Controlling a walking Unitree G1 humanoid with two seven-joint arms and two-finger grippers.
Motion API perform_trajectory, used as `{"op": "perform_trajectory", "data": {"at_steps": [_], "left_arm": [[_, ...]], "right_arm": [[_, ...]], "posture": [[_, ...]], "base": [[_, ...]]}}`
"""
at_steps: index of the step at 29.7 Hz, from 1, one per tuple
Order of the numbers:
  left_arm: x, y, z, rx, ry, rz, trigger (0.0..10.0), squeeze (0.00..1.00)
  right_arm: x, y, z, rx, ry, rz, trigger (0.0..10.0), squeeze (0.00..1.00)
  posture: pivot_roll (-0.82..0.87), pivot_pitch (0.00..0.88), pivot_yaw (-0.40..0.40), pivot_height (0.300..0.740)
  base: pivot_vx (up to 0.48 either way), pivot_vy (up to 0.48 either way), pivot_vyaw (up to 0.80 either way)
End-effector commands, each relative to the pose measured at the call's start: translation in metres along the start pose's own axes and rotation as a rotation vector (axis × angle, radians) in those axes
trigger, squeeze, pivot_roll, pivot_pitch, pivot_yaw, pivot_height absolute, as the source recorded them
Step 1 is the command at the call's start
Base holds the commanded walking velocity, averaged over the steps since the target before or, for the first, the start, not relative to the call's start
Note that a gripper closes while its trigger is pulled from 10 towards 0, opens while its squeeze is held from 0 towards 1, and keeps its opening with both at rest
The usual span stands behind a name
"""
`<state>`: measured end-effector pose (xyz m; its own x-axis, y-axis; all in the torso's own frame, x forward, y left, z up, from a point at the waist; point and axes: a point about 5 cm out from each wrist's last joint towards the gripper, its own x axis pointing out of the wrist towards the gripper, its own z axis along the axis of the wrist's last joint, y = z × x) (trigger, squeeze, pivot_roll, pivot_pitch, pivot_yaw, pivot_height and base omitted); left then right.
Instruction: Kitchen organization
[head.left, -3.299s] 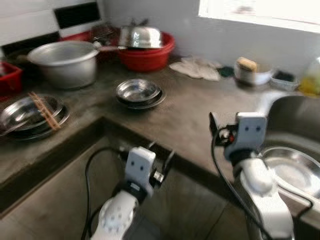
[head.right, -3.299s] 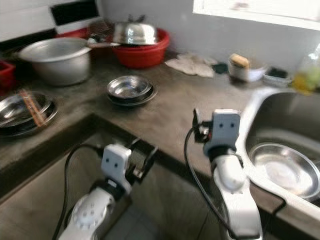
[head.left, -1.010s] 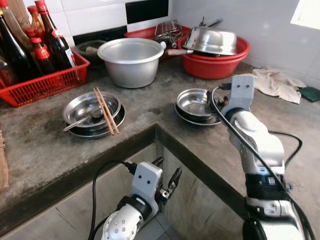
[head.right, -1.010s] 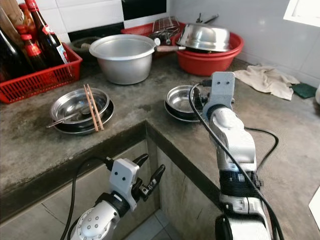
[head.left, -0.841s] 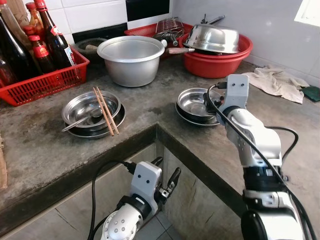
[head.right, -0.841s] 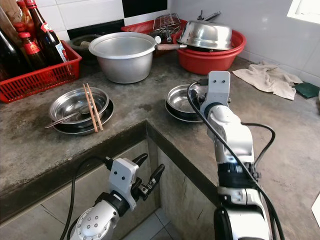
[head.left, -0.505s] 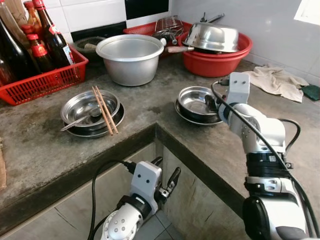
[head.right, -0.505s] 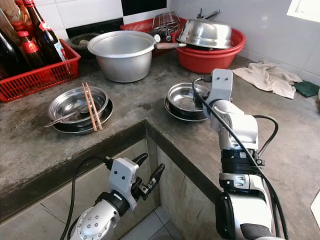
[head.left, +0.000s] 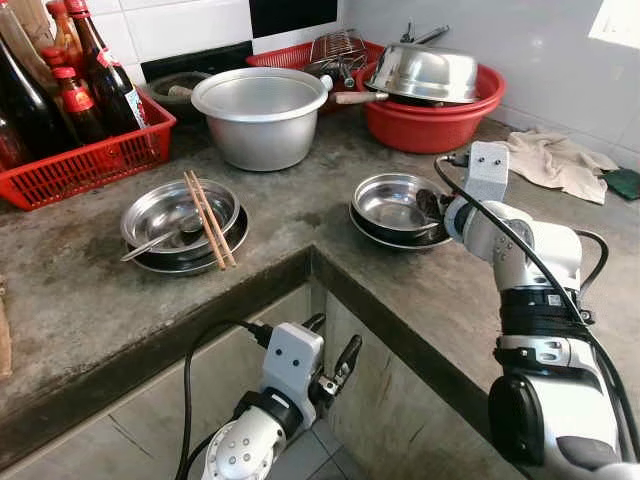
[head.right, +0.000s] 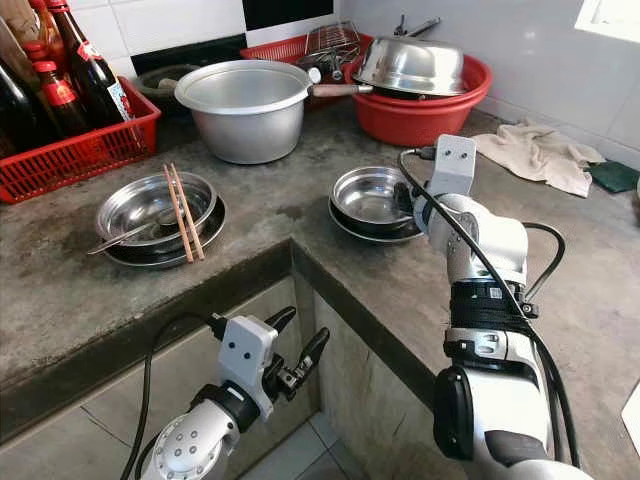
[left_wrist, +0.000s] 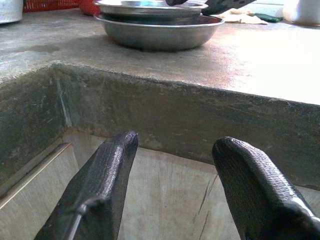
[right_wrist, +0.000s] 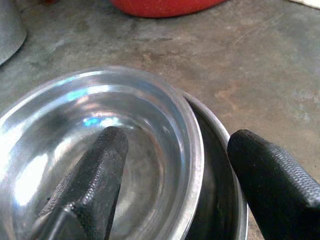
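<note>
So the right gripper (right_wrist: 172, 172) was sitting at the stacked steel bowls (head.left: 395, 205) in the middle of the counter (head.left: 300, 215), right of centre in the head view. In the right wrist view its jaws were spread wide and straddled the rim of the top bowl (right_wrist: 100, 145): one finger (right_wrist: 87, 185) was down inside that bowl, the other (right_wrist: 272, 180) was outside past the rim of the lower bowl (right_wrist: 227, 150). Couldn't tell if either finger actually touched metal. The bowls sat mouth-up and they're round, so no real long axis.

The left gripper (head.left: 330, 360) hung low in front of the counter edge at the bottom of the frame, jaws apart, holding nothing; its wrist view looked across at the bowls (left_wrist: 157, 27) from slightly above the ledge.

Left of centre was another bowl stack (head.left: 180, 222) with chopsticks (head.left: 209, 220) laid across it, running front-to-back. The red basin (head.left: 435, 120) in the upper right was partly hidden by an upturned steel bowl (head.left: 423, 72).
</note>
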<state>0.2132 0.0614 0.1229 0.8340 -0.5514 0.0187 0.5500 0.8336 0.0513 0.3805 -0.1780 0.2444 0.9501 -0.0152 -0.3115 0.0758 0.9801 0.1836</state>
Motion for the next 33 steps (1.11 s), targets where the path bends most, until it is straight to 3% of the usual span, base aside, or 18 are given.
{"op": "perform_trajectory", "data": {"at_steps": [1, 10, 16, 26, 33], "left_arm": [[0.0, 0.0, 0.001, -0.001, -0.002, 0.006, 10.0, 0.0], [-0.001, -0.001, 0.013, -0.009, -0.093, 0.012, 10.0, 0.0], [-0.001, -0.001, 0.014, -0.01, -0.106, 0.011, 10.0, 0.0], [-0.001, -0.001, 0.013, -0.009, -0.102, 0.012, 10.0, 0.0], [0.0, -0.001, 0.013, -0.008, -0.098, 0.012, 10.0, 0.0]], "right_arm": [[0.0, 0.003, 0.003, 0.009, 0.018, 0.014, 10.0, 0.0], [0.003, 0.007, -0.006, 0.071, 0.114, 0.059, 10.0, 0.0], [0.003, 0.006, -0.005, 0.079, 0.119, 0.058, 10.0, 0.0], [0.002, -0.002, 0.006, 0.058, 0.043, 0.008, 10.0, 0.0], [-0.002, 0.005, 0.017, 0.031, -0.001, 0.047, 10.0, 0.0]], "posture": [[0.2, 0.08, -0.047, 0.74], [0.2, 0.083, -0.051, 0.74], [0.2, 0.085, -0.049, 0.74], [0.2, 0.089, -0.05, 0.74], [0.2, 0.087, -0.048, 0.74]], "base": [[0.0, 0.0, 0.0], [0.0, 0.0, 0.0], [0.0, 0.0, 0.0], [0.0, 0.0, 0.0], [0.0, 0.0, 0.0]]}}
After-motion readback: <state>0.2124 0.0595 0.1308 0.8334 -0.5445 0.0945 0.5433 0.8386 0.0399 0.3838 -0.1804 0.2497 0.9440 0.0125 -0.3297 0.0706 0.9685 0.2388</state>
